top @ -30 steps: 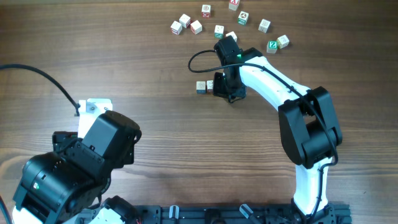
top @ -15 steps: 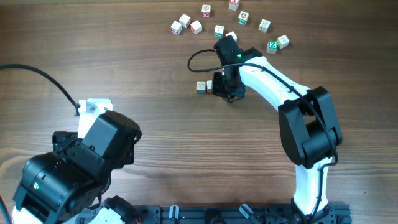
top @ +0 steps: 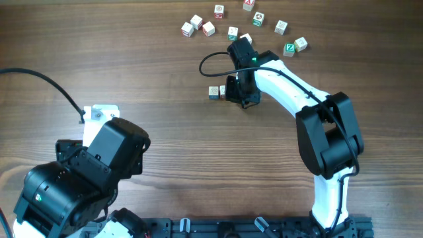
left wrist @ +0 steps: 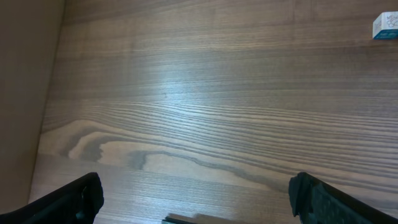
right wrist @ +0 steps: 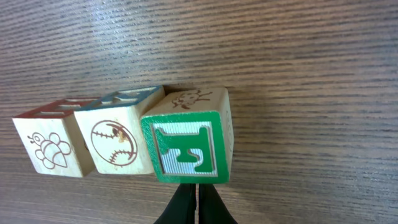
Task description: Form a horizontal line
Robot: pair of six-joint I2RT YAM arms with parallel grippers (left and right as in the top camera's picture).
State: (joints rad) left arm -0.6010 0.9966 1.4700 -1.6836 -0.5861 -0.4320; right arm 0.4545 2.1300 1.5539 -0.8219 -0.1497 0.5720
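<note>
The horizontal line shows in the right wrist view as three touching cubes: a red-topped cube [right wrist: 53, 146], a blue-topped cube with a baseball print [right wrist: 115, 140], and a green-faced cube [right wrist: 186, 146]. My right gripper [right wrist: 194, 190] is shut and empty, its tips pressed against the green face. In the overhead view the row [top: 213, 92] lies just left of the right gripper [top: 239, 92], which hides the green cube. My left gripper [left wrist: 196, 199] is open and empty over bare wood at the front left.
Several loose letter cubes lie scattered at the back of the table, such as one at the left [top: 187, 30] and a green one [top: 289, 47]. A black cable [top: 210, 61] loops beside the right wrist. One cube [left wrist: 385, 26] shows far off in the left wrist view.
</note>
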